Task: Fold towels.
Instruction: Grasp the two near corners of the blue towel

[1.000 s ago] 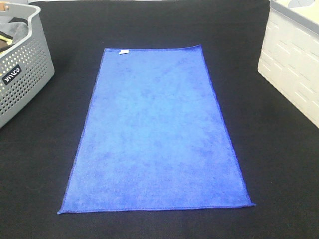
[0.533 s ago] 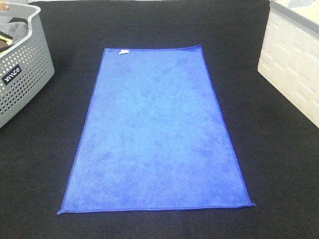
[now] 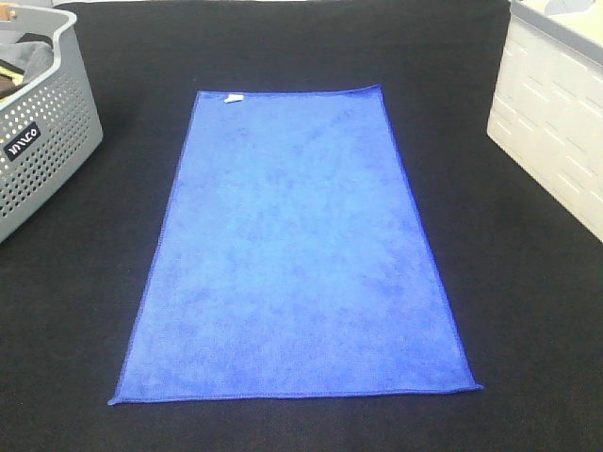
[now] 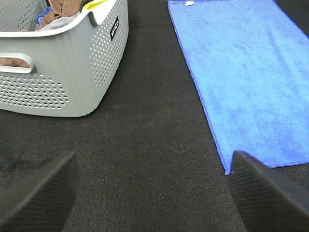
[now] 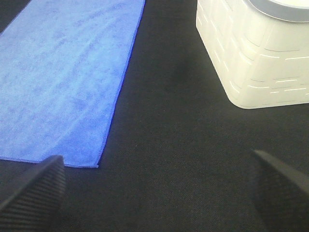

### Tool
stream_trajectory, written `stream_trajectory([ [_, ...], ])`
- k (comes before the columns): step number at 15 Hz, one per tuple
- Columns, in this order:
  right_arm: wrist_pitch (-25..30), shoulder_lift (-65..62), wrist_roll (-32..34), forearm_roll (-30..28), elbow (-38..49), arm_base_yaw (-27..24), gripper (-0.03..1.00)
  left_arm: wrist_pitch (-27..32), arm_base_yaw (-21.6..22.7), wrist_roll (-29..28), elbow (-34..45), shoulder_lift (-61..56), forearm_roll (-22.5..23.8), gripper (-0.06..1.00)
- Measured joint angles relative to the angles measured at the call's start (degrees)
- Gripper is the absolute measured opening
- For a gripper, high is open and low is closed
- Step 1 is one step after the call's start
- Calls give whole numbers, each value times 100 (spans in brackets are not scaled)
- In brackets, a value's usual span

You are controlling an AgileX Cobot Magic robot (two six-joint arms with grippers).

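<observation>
A royal-blue towel (image 3: 292,250) is lying flat and unfolded in the middle of the black-covered bench (image 3: 283,47), its small white tag (image 3: 233,97) sitting at the far short edge. A grey perforated basket (image 3: 42,141) holding cloths is standing at the far left, and a white bin (image 3: 556,122) is standing at the far right. The left hand (image 4: 154,191) is hovering over bare bench just left of the towel's near left corner, jaws spread wide and gripping nothing. The right hand (image 5: 159,191) is hanging just right of the near right corner, likewise wide open and empty.
</observation>
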Motion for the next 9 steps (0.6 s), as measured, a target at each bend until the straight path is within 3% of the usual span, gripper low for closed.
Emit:
stream_trajectory([
  [9,0,0,0,0,0,0,96,0,0,0,0,0,0,80],
])
